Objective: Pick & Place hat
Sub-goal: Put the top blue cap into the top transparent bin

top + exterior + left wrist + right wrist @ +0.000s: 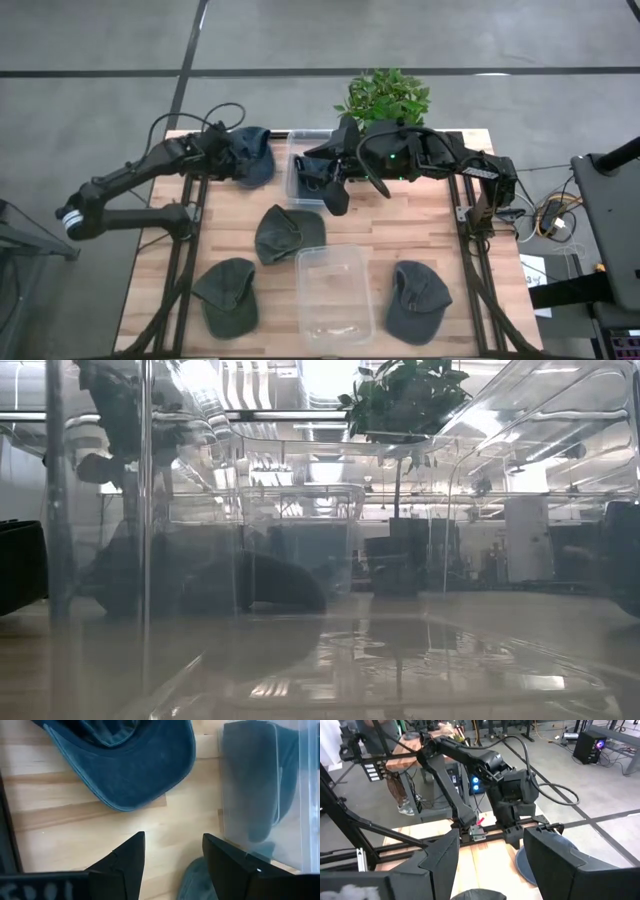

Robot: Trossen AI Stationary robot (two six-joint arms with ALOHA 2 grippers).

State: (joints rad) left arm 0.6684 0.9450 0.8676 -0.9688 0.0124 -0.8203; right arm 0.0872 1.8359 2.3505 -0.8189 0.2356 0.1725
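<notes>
A pale wooden desk (420,235) stands on a grey floor, with a green plant (385,95) at its far edge. My left fingers (172,855) are spread, holding nothing, hovering over bare wood just short of a blue hat (130,765) at the far left corner. My right fingers (490,852) are also parted and empty, poised near the far clear bin (300,165), which seems to hold one dark hat already. Outward from there, three more hats lie loose: one in the middle (285,232), one at the near left (227,293), one at the near right (415,300). A second clear bin (333,290) sits empty near the front. I judge the job is barely started, with four hats left.
</notes>
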